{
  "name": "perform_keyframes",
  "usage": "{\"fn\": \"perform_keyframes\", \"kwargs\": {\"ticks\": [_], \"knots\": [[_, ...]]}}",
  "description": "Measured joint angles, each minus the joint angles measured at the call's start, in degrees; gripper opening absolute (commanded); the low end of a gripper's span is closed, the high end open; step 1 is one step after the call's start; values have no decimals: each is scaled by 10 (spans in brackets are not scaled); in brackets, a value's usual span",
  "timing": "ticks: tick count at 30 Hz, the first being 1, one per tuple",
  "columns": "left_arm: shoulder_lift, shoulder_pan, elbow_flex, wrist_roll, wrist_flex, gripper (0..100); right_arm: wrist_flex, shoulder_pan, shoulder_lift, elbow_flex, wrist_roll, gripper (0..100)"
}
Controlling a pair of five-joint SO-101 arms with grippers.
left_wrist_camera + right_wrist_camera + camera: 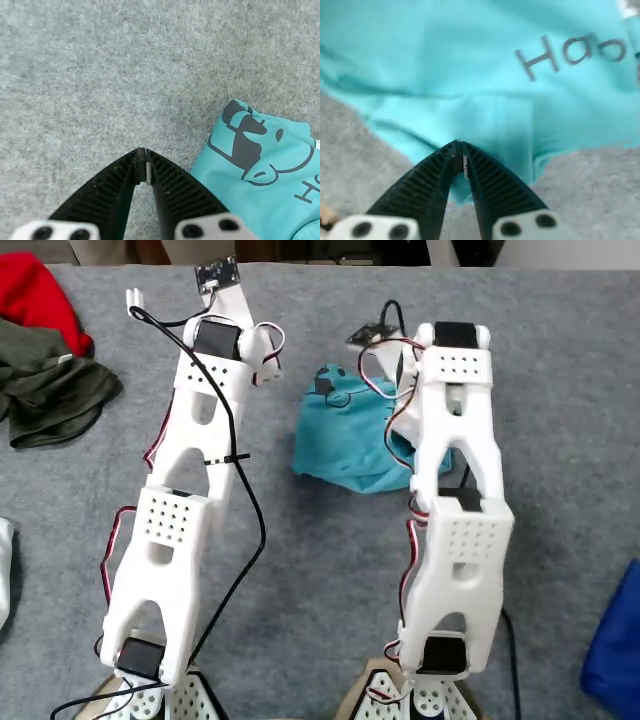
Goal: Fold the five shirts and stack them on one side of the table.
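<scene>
Ribbed black fingers of the right gripper (460, 156) meet tip to tip over the soft, rumpled teal shirt (485, 75), while the left gripper (141, 161), also pinched closed, hovers above felt-like grey table (100, 75) beside it.

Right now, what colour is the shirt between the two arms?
Turquoise shirt with dark print; left wrist view shows it best.
</scene>
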Motion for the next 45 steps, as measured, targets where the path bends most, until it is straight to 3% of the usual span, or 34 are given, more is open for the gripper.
{"fn": "perform_keyframes", "kwargs": {"ticks": [5, 13, 19, 29, 39, 45], "knots": [[0, -2, 0, 0, -1, 20, -66, 1, -58, 5, 2, 5], [0, -2, 0, 0, -1, 20, -143, 0, -4, 5, 2, 5], [0, -2, 0, 0, -1, 20, -137, -3, 35, 5, 2, 5], [0, -2, 0, 0, -1, 20, 1, -3, 34, -31, 2, 5], [0, -2, 0, -21, 0, 20, -4, 2, -55, 100, 22, 5], [0, -2, 0, -21, 16, 20, -94, 2, -88, 83, 23, 5]]}}
